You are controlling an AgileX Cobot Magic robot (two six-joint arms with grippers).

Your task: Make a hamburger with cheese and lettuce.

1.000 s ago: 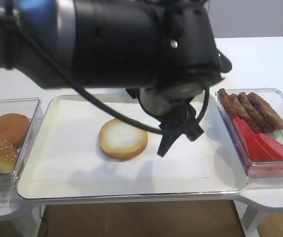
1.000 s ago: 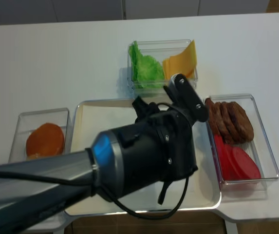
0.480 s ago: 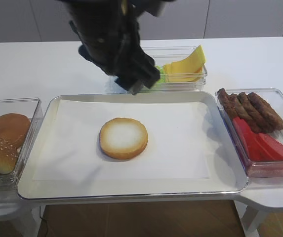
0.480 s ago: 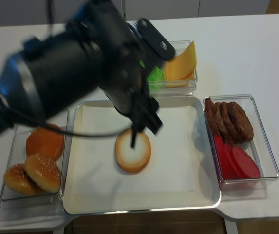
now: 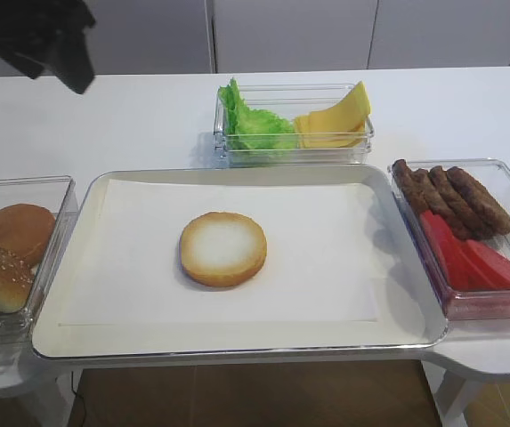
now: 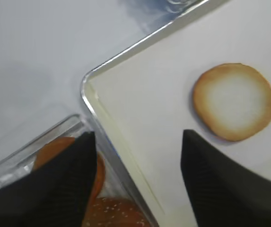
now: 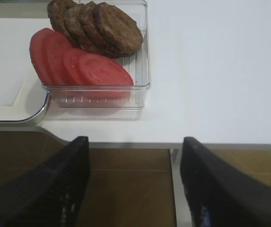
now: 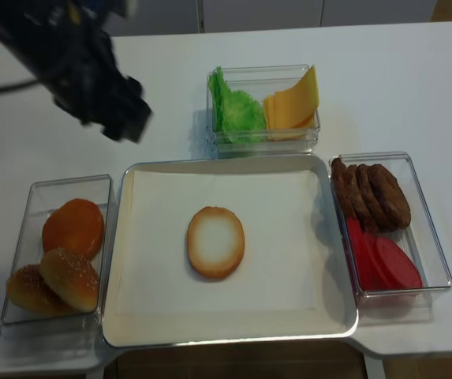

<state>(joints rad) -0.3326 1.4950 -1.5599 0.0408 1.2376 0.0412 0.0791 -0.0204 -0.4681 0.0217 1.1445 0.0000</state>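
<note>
On the white paper-lined metal tray [image 5: 397, 334] lies the round pale-faced hamburger bun half [image 5: 223, 248], untouched; behind the tray sit ruffled green lettuce [image 5: 250, 124] and yellow cheese slices [image 5: 333, 116]. Both the left gripper [image 6: 135, 184] and the right gripper [image 7: 133, 184] hang with jaws spread, holding nothing.

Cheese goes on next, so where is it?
In the exterior high view, the cheese sits in the clear box beyond the tray, right of the lettuce.

Even, bright light is washing over every view.
The left arm [image 8: 91, 71] is smearing with motion blur at upper left; the left wrist view is looking soft, and the tray's [image 5: 237, 349] rim is glinting.
</note>
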